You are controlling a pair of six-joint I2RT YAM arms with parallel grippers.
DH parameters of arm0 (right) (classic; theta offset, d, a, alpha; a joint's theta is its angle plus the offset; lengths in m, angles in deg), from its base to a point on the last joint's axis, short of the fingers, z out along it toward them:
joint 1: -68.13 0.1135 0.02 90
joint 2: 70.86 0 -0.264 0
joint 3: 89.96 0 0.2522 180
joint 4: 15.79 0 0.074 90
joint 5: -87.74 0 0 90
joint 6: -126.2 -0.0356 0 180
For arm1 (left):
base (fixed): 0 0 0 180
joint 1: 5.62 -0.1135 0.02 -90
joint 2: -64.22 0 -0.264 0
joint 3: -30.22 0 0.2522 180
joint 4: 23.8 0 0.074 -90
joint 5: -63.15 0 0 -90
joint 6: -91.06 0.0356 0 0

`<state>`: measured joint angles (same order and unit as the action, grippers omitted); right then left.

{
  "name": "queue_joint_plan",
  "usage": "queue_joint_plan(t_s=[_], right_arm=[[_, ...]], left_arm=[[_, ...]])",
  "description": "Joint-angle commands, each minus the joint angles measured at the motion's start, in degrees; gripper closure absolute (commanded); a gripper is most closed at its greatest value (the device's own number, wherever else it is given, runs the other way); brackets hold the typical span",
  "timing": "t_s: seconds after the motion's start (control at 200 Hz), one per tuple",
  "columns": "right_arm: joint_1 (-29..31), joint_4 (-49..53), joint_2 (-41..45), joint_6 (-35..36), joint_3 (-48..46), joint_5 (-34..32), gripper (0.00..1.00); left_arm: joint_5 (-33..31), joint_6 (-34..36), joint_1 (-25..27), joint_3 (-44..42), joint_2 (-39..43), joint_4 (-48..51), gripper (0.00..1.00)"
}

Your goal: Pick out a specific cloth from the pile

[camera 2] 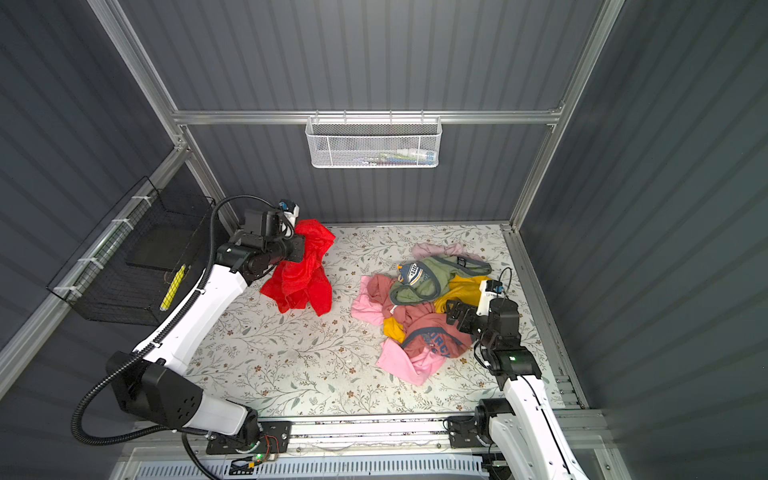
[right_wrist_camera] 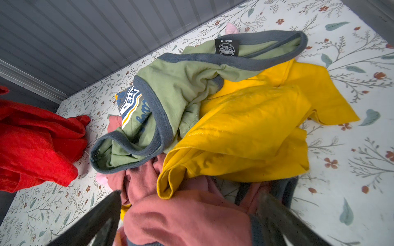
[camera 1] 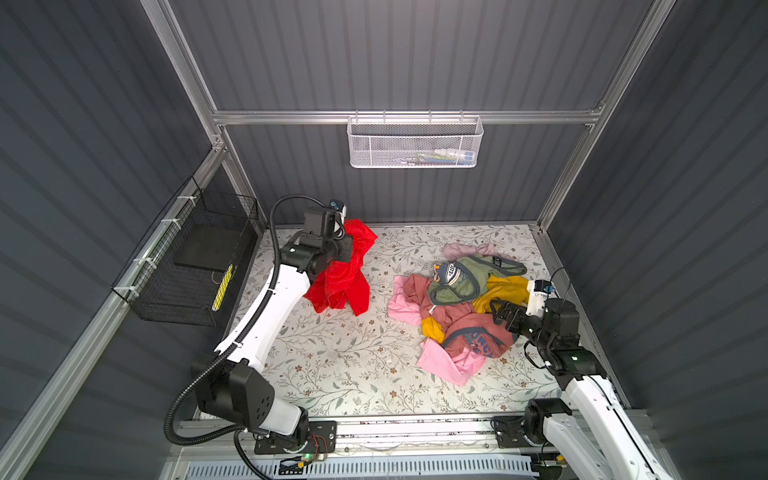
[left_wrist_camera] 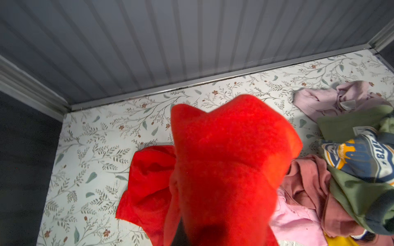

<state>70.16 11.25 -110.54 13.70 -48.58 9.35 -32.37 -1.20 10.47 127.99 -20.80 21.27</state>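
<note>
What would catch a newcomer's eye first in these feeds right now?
The bright red-orange cloth stands out, hanging bunched from the shut left gripper at the far left of the table, clear of the pile. Next comes that colourful pile on the right, with the open right gripper poised over its right side.

both top views: overhead, far, whole table (camera 1: 332, 365) | wrist views: close, oblique, sharing the pile (right_wrist_camera: 245, 127)

One red cloth (camera 1: 343, 282), one pile (camera 1: 457, 316), two baskets (camera 1: 413, 145) (camera 1: 174, 299), two arms (camera 1: 266, 307) (camera 1: 602, 415)
</note>
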Motion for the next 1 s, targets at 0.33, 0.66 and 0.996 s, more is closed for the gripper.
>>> queue_joint_plan(t_s=[0.33,0.66,0.996], right_arm=[[-0.1,-0.7,0.3,-0.4,-0.6,0.5,0.01],[-0.1,-0.8,0.0,-0.5,-0.8,0.5,0.01],[-0.1,-1.1,-0.6,-0.9,-0.6,1.2,0.01]], left_arm=[[15.1,-10.9,-12.4,-13.9,-1.2,-11.1,1.00],[4.6,-6.2,-13.1,-17.2,-7.0,-10.8,1.00],[-4.7,-0.7,-6.5,-15.4,-14.0,-11.0,1.00]])
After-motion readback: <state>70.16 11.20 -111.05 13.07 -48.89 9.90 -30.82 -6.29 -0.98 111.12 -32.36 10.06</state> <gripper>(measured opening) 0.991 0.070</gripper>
